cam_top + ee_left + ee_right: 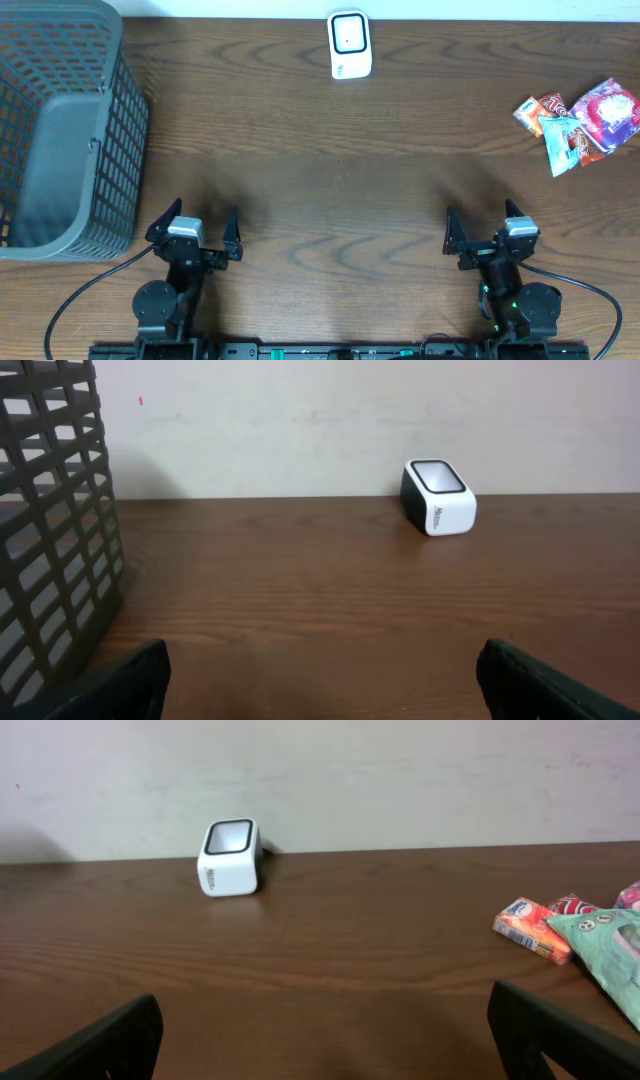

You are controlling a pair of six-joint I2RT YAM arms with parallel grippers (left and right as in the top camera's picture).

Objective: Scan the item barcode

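The snack packets (580, 122) lie in a small overlapping heap at about 2 o'clock on the counter (320, 200), close to its right edge. Among them are an orange packet (530, 113), a pale green packet (562, 140) and a pink and purple packet (610, 112). The right wrist view catches the orange packet (530, 928) and part of the pale green one (610, 955) at its right edge. A barcode can be made out on the orange packet.

The white barcode scanner (350, 44) stands at 12 o'clock near the far edge, well apart from the packets, its dark window facing up. It shows in the left wrist view (438, 497) and the right wrist view (231, 857), against a pale wall.

A grey plastic mesh basket (60, 130) fills the 9 to 10 o'clock side, and its wall (50, 530) shows at the left of the left wrist view.

The right arm (520, 295) sits at 5 o'clock and the left arm (165, 295) at 7 o'clock. The right jaws and the left jaws both stand wide apart, with bare counter between their dark fingers (100, 1050) (130, 685).
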